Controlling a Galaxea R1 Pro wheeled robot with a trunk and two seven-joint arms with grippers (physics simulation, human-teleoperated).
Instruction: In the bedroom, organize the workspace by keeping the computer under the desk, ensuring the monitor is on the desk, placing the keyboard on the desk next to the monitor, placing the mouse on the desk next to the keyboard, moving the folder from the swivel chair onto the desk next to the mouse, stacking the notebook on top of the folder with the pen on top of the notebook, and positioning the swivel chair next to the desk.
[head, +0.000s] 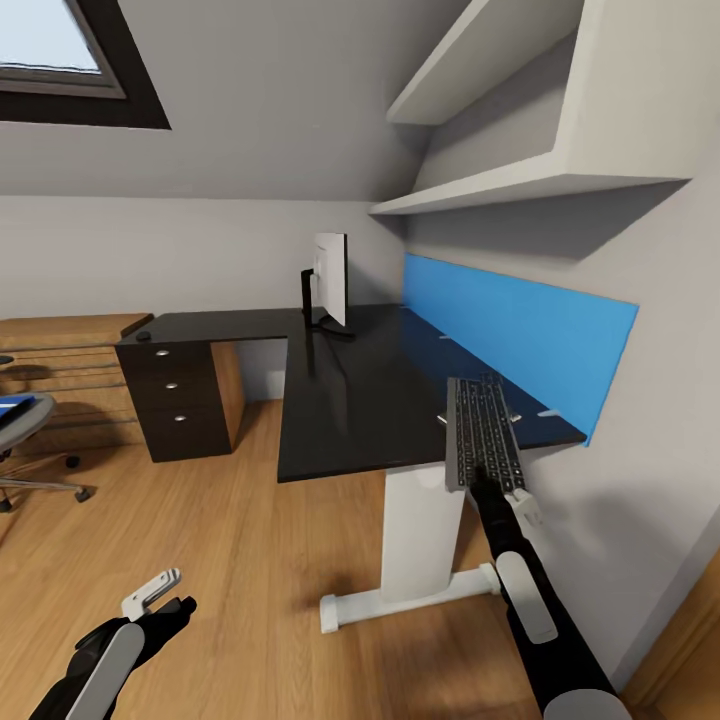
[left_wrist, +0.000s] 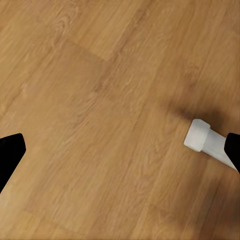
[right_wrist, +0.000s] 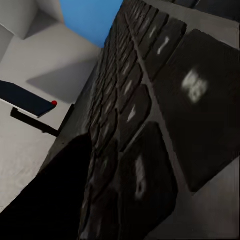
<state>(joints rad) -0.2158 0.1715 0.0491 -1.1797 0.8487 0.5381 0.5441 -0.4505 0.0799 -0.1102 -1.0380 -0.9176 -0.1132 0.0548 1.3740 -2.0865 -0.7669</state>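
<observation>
- Right gripper (head: 487, 480) at about 5 o'clock in the head view, arm stretched toward the desk; its black fingers are clamped on the near end of the keyboard (head: 484, 433).
- Right wrist view: a black finger (right_wrist: 55, 200) lies against the keyboard's (right_wrist: 150, 100) dark keys, close up and blurred.
- Keyboard runs lengthwise away from the robot, over the near right corner of the desk (head: 350, 400), its near end past the desk edge. Cannot tell whether it rests on the top or is held just above.
- Blue back panel (head: 520, 330) stands along the wall just beside the keyboard, at 3 o'clock.
- Monitor (head: 330, 280) upright on the desk's far part, about 10-11 o'clock from the keyboard, seen nearly edge-on, white back showing.
- Black drawer unit (head: 180, 400) under the desk's left wing, at 9 o'clock.
- Swivel chair (head: 25, 430) at the far left edge, well apart from the desk; something blue lies on its seat.
- Left gripper (head: 160, 598) low at 7 o'clock, over bare wood floor (head: 200, 540), fingers apart and holding nothing.
- Left wrist view: dark fingertips (left_wrist: 10, 152) and the white foot of the desk leg (left_wrist: 207, 142) on the floor planks.
</observation>
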